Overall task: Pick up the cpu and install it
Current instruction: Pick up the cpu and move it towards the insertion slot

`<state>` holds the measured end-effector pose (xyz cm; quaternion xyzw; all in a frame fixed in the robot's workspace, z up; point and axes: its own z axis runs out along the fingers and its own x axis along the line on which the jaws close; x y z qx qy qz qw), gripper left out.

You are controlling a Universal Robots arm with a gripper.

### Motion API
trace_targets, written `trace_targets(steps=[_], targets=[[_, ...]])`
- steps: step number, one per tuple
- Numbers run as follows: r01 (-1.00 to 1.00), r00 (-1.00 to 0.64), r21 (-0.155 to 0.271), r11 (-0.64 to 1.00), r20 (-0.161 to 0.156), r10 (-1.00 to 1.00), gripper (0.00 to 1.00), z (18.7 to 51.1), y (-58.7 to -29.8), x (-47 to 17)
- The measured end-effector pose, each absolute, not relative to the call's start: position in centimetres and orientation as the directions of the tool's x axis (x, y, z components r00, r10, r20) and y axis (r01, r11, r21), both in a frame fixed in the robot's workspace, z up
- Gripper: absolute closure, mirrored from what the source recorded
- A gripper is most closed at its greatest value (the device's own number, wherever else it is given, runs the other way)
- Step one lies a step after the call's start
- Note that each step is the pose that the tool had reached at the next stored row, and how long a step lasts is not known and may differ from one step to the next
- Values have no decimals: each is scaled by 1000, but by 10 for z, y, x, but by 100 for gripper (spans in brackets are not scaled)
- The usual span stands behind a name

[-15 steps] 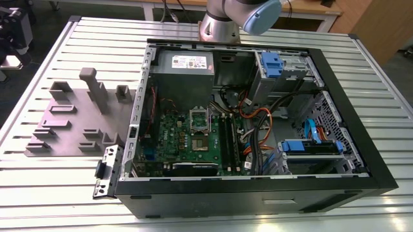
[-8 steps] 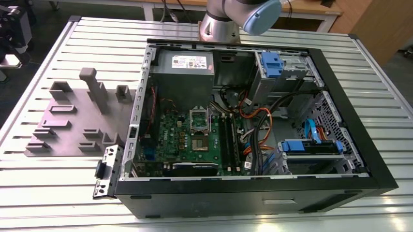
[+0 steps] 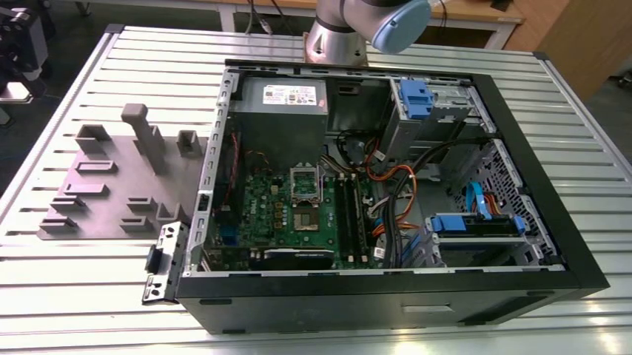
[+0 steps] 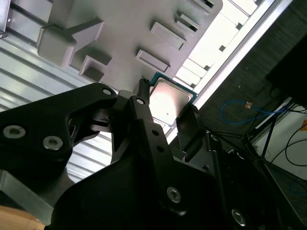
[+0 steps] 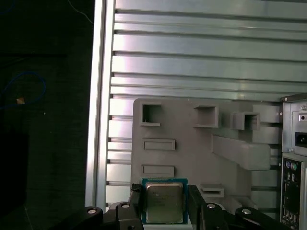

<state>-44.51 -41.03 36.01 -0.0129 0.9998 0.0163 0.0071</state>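
The cpu [image 5: 164, 202] is a small square chip with a silvery top and a green-edged rim. It sits between the two black fingers of my gripper [image 5: 165, 203], which is shut on it and carries it high above the grey fixture plate [image 5: 192, 153]. In the second wrist view the cpu [image 4: 169, 101] shines between the fingers of the gripper [image 4: 167, 103], with the plate [image 4: 124, 28] far behind it. In the exterior view the open computer case [image 3: 533, 148] lies on its side, and its silver socket frame [image 3: 305, 185] is on the green motherboard [image 3: 266, 214].
The grey fixture plate [image 3: 109, 192], with raised blocks and pockets, lies on the slatted metal table [image 3: 79, 296] at the exterior view's left of the case. Cables, blue drive brackets and the power supply [image 3: 281, 107] crowd the case. The arm's base [image 3: 336, 37] stands behind the case.
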Motion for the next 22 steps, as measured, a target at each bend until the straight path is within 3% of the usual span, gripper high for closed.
trace_targets(steps=[22], targets=[[-26, -1000, 32, 999, -15, -26, 53, 366, -410, -445]])
